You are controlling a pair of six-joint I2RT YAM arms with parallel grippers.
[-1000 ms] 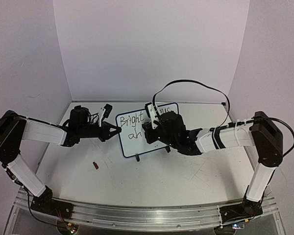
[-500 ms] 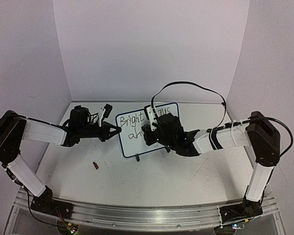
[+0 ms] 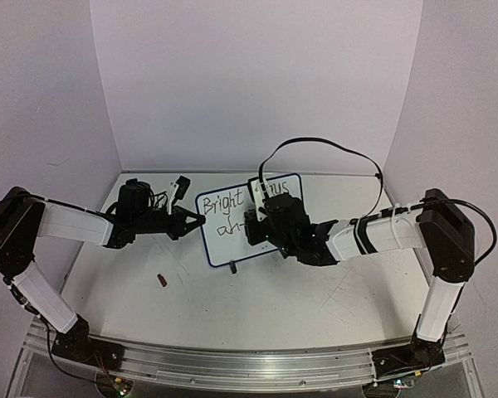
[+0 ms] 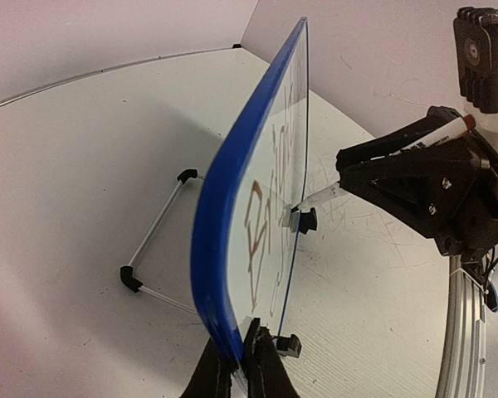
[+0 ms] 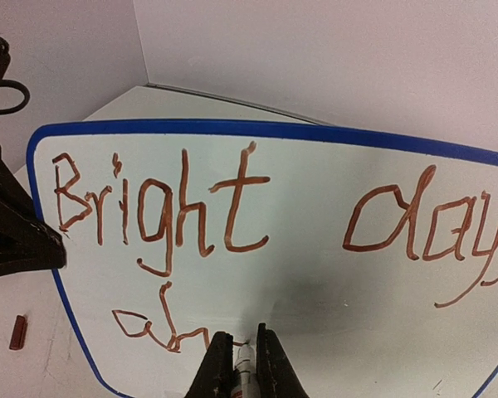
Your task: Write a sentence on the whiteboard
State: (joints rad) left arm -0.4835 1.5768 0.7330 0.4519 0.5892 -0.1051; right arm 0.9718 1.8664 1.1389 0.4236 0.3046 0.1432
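Note:
The whiteboard (image 3: 229, 238) stands upright on its feet mid-table, blue-rimmed (image 4: 224, 240). The sentence (image 5: 162, 207) reads "Bright days" on the top line in dark reddish-brown strokes, with "ah" begun below it. My left gripper (image 3: 197, 220) is shut on the board's left edge (image 4: 247, 348). My right gripper (image 3: 259, 222) is shut on a white marker (image 5: 246, 366), and its tip touches the board's face just right of the "ah". From the left wrist, the marker (image 4: 436, 138) points at the board.
A small reddish marker cap (image 3: 161, 280) lies on the table in front of the board's left side, also showing as the cap (image 5: 17, 332) in the right wrist view. The board's wire stand (image 4: 153, 240) reaches behind it. A black cable (image 3: 332, 145) loops above the right arm.
My right gripper with the marker has shifted slightly to the right along the lower line. The left gripper and the board have stayed put.

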